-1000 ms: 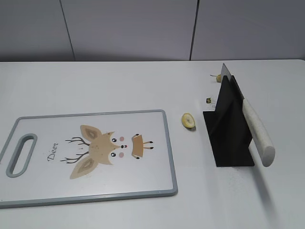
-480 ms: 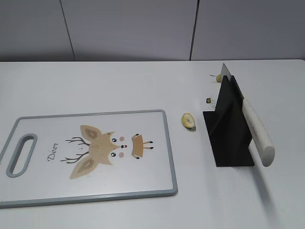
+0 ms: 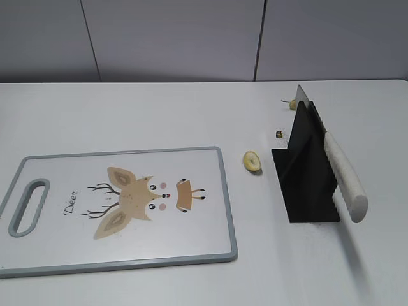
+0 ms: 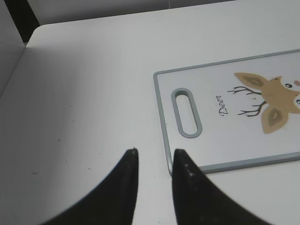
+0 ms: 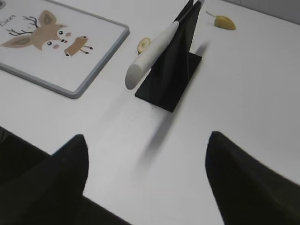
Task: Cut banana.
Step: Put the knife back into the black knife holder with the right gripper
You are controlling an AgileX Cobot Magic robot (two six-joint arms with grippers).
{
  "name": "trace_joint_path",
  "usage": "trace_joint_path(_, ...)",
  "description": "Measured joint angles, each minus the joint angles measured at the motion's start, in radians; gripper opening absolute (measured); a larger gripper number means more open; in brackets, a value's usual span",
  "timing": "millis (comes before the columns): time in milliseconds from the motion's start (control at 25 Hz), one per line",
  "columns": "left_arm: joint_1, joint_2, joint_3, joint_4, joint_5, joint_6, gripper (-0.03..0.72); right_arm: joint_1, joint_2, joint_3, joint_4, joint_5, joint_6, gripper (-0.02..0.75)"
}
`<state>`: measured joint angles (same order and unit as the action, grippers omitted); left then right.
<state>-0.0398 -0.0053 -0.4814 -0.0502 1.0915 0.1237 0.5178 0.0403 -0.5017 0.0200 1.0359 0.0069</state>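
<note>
1. The right gripper (image 5: 145, 173) hangs above bare table with its jaws spread wide and nothing between them; it shows only in its own wrist view, short of the knife handle.
2. The left gripper (image 4: 154, 180) has its jaws nearly together, a thin gap showing, and holds nothing; its tips hang well above the table.
3. Just ahead of the right gripper, the knife (image 3: 344, 175) rests in its black stand (image 3: 306, 185), white handle pointing toward the camera.
4. Of the banana, only scraps show: a small slice (image 3: 251, 160) on the table between the board and the stand, touching neither, and a yellow end piece (image 3: 292, 104) behind the stand. A tiny dark bit (image 3: 278, 134) lies near the stand's left edge.
5. The deer-printed cutting board (image 3: 223, 191) carries no fruit at all.
6. Compared with the two earlier exterior frames, nothing has shifted: board, slice, knife and stand sit exactly as they did.
7. That stillness, the knife parked in its stand and both grippers empty suggest the cutting is either finished or not under way right now.
</note>
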Motion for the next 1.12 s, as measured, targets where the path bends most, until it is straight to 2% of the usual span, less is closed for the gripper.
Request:
trace_joint_path(320, 0.0, 0.0, 0.0, -0.001, -0.001, 0.0, 0.241, -0.006, -0.046, 0.0, 0.002, 0.001, 0.0, 0.584)
trace_joint_path(440, 0.0, 0.0, 0.0, -0.001, -0.001, 0.0, 0.241, -0.047, -0.046, 0.0, 0.004, 0.001, 0.0, 0.584)
trace_joint_path(560, 0.0, 0.0, 0.0, -0.001, -0.001, 0.0, 0.24, -0.136, -0.046, 0.0, 0.005, 0.001, -0.001, 0.584)
trace_joint_path(880, 0.0, 0.0, 0.0, -0.001, -0.001, 0.0, 0.24, -0.449, -0.046, 0.0, 0.007, 0.001, -0.001, 0.584)
trace_joint_path(960, 0.0, 0.0, 0.0, -0.001, -0.001, 0.0, 0.24, -0.484, -0.046, 0.0, 0.007, 0.001, -0.007, 0.584)
trace_joint_path(1120, 0.0, 0.0, 0.0, -0.001, -0.001, 0.0, 0.24, -0.492, -0.046, 0.0, 0.007, 0.001, -0.007, 0.583)
